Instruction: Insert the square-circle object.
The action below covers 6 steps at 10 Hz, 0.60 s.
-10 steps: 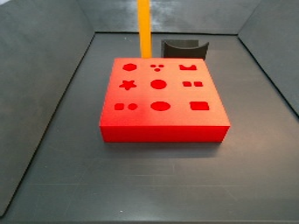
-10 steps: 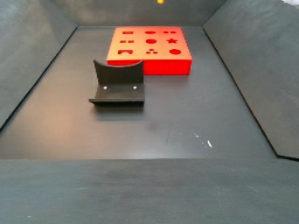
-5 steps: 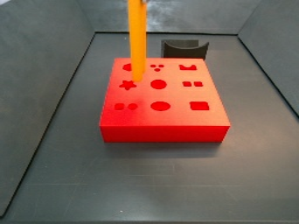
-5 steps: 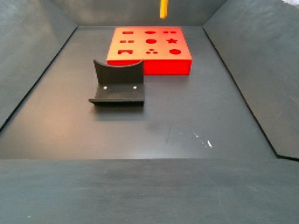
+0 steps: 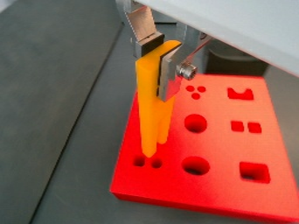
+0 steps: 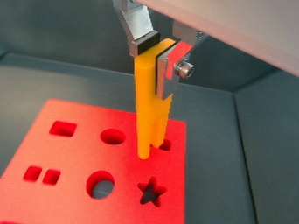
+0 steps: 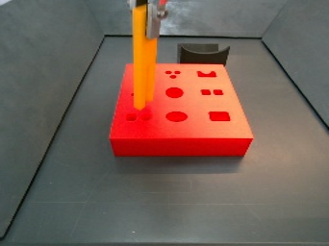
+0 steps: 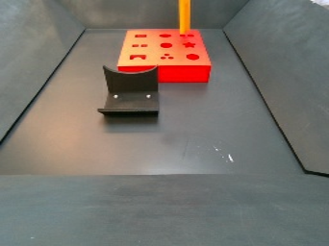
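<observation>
My gripper [image 5: 158, 54] is shut on the upper end of the square-circle object [image 5: 151, 105], a long orange-yellow bar that hangs upright. Its two-pronged lower end is at the small square-and-circle hole pair [image 5: 147, 163] near a corner of the flat red block [image 5: 222, 179]; I cannot tell whether the prongs have entered. The gripper [image 6: 158, 61], the bar [image 6: 149, 109] and the block [image 6: 70, 162] show in both wrist views. In both side views the bar [image 7: 139, 58] [image 8: 184, 14] stands over the block [image 7: 180, 135] [image 8: 164, 67]. The gripper [image 7: 153, 9] shows at the frame's top edge.
The dark fixture [image 7: 203, 51] stands just behind the red block; in a side view it [image 8: 129, 91] sits on the dark floor in front of the block. Grey walls [image 7: 52, 115] enclose the floor on all sides.
The bar and gripper have moved almost straight down over the block's corner with the square-and-circle holes. The block and the fixture have not moved.
</observation>
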Tool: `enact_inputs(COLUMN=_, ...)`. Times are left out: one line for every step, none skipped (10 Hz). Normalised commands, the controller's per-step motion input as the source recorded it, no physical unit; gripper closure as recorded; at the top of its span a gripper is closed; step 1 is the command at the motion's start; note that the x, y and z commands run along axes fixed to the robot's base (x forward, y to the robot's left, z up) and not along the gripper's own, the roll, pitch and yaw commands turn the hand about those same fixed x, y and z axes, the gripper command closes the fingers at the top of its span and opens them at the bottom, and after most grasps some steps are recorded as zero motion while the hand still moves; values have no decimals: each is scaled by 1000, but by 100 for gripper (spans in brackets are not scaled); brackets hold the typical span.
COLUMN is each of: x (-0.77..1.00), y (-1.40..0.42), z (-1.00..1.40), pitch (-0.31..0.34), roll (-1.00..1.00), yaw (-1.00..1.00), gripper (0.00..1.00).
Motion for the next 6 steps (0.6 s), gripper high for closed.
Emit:
enact_inputs(x=0, y=-49, z=74, pitch=-70, roll=-256, yaw=-894, gripper=100)
enact_inputs(x=0, y=0, z=106, pitch=-140, roll=-479, yaw=-726, gripper=100)
enact_inputs(x=0, y=0, z=51, pitch=-163, roll=-471, yaw=-726, gripper=100)
enact_inputs(x=0, y=0, z=0, pitch=-203, roll=-400, yaw=-786, gripper=100)
enact_inputs(x=0, y=0, z=0, pitch=-204, roll=-381, yaw=-806, gripper=100)
enact_inputs(x=0, y=0, z=0, pitch=-190, roll=-333, yaw=-849, gripper=100)
